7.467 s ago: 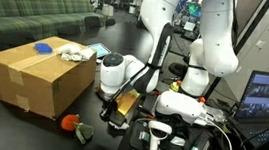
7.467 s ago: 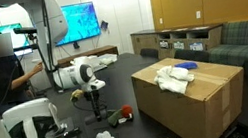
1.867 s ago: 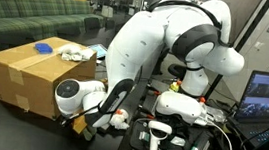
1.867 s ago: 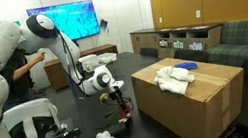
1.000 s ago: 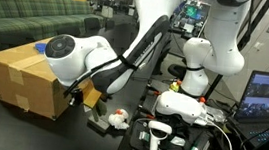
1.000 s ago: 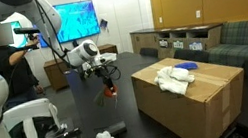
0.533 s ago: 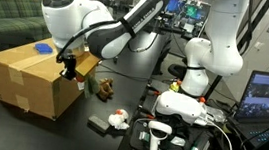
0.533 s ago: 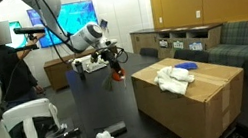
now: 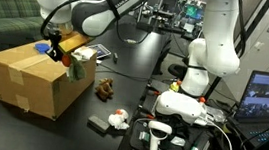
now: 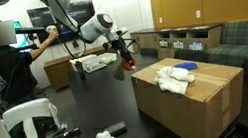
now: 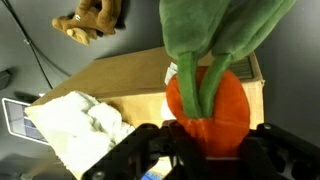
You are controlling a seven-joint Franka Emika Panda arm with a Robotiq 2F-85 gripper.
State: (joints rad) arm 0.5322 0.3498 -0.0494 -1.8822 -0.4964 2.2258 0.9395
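Here the gripper [image 11: 205,146] is pinching a plush carrot [image 11: 214,108], its fingers pressed against the orange body, with the green leaves pointing away from it. The carrot hangs in the air just above the cardboard box [image 9: 23,79], near the white cloth [image 11: 75,120] on top of it. A brown plush toy [image 9: 103,86] lies on the bench [image 9: 135,67] right of the box.

orange-and-green plush carrot [image 11: 207,112], tan cardboard box [image 11: 125,78], white cloth [image 11: 78,120]
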